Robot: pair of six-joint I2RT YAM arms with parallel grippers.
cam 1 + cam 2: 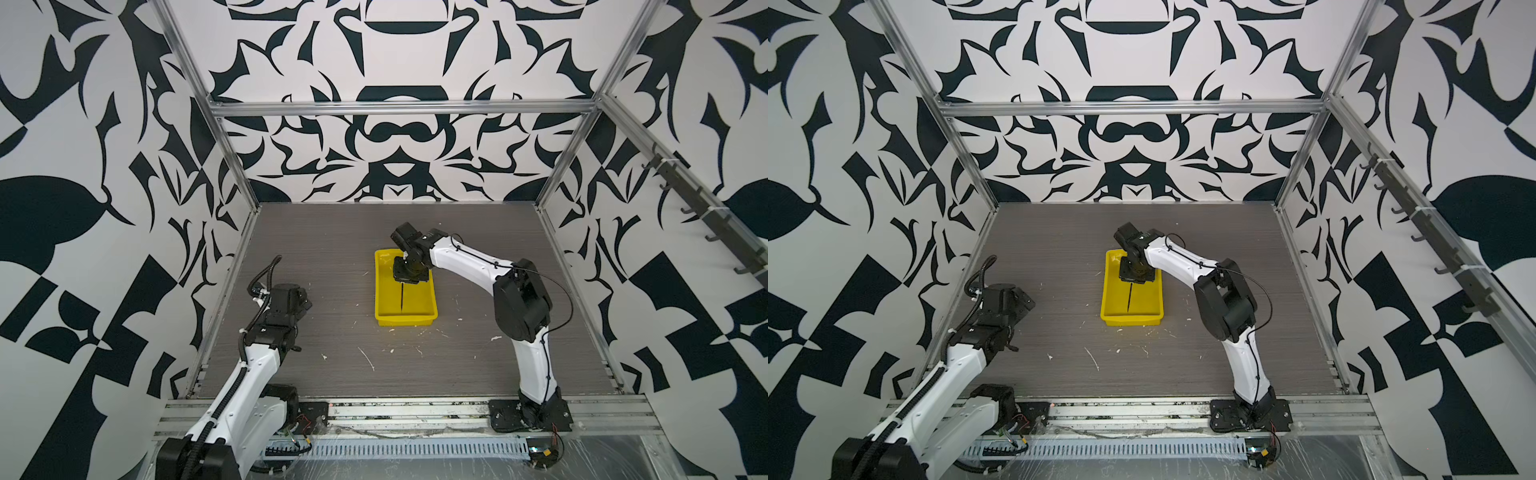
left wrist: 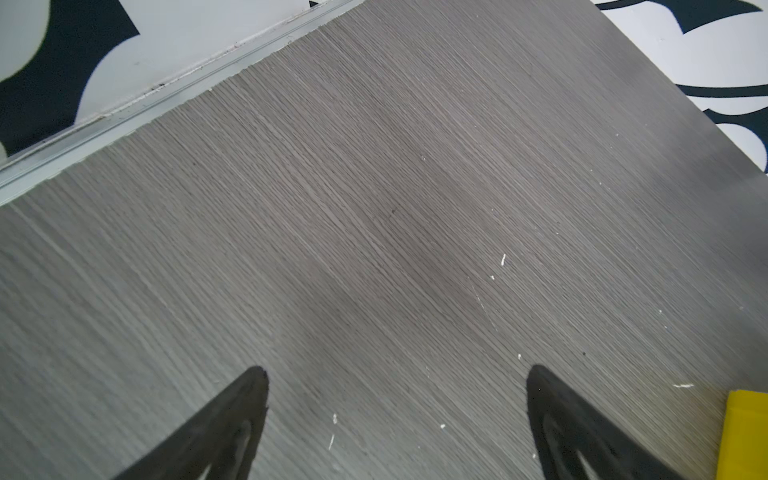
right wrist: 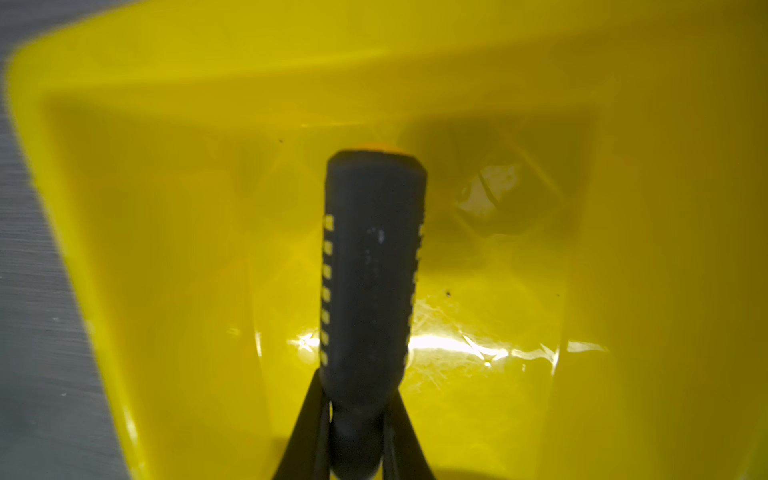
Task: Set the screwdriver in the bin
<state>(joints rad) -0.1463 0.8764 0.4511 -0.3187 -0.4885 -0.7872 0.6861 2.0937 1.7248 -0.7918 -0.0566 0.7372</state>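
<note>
Screwdriver (image 3: 370, 266) inside the yellow bin (image 3: 124, 166) (handle pinched by right tool (image 3: 358, 380)).

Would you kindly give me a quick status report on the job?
Right gripper shut on screwdriver, low inside bin, not released. Left gripper open, idle over table. Nothing in the way.
</note>
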